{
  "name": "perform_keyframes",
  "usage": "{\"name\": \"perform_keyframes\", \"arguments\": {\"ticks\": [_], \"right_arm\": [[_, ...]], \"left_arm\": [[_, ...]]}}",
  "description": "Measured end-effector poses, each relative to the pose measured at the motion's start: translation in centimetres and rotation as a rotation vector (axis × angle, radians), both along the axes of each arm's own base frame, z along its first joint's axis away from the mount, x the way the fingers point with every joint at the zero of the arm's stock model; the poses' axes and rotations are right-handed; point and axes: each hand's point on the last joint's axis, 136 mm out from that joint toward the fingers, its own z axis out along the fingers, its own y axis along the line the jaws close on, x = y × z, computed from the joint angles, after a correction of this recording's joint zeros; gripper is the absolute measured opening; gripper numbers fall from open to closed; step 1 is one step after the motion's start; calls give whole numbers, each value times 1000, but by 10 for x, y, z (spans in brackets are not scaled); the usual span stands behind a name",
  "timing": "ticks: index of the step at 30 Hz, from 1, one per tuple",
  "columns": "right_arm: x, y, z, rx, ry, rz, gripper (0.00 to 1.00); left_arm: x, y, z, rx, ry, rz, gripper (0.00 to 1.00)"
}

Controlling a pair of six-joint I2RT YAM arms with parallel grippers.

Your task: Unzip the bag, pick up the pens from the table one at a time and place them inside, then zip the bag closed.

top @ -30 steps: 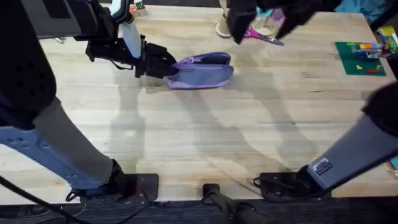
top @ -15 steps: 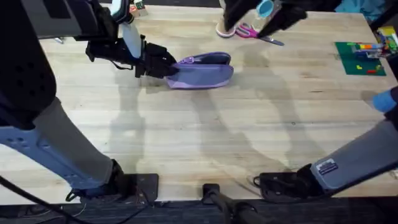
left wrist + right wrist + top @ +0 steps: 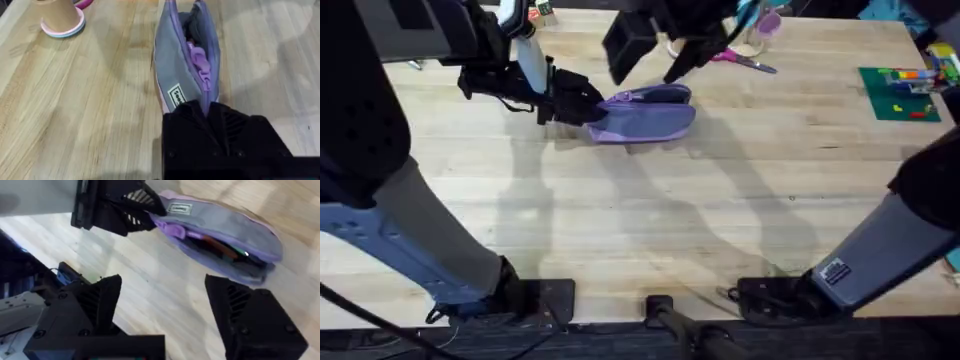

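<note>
Pale plank worktop (image 3: 650, 230) under everything, with the bag (image 3: 645, 112) lying lengthwise on the far half, left of centre. Lavender, zipper open along the top, mouth gaping in the left wrist view (image 3: 192, 55) and in the right wrist view (image 3: 225, 235). Inside the opening, seen from the right wrist, an orange pen (image 3: 216, 244) and a green pen (image 3: 231, 254) lying side by side along the pouch. Small white label near the bag's left end. At that end, left gripper (image 3: 588, 104), jaws clenched on the bag's tip, black fingers (image 3: 200, 117) pinching the fabric and zipper end. Above the bag's far side, right gripper (image 3: 650, 45), hanging over the worktop, jaws released and spread wide, black fingers (image 3: 97, 305) on either side of an empty gap, not touching the bag. Beyond the bag toward the far edge, scissors (image 3: 745, 60) with pink handles beside a tan cup (image 3: 60, 15) on a pink and light-blue ring. Off to the far right, a green board (image 3: 900, 95) with small coloured pieces. Arm bases at the near edge, left and right.
</note>
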Motion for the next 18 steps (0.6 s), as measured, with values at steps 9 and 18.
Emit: {"name": "perform_keyframes", "arguments": {"ticks": [9, 18], "right_arm": [[14, 18, -27, -19, -37, -74, 996], [12, 10, -53, -70, 24, -188, 996]], "left_arm": [[0, 0, 0, 0, 0, 0, 43], [0, 0, 0, 0, 0, 0, 43]]}}
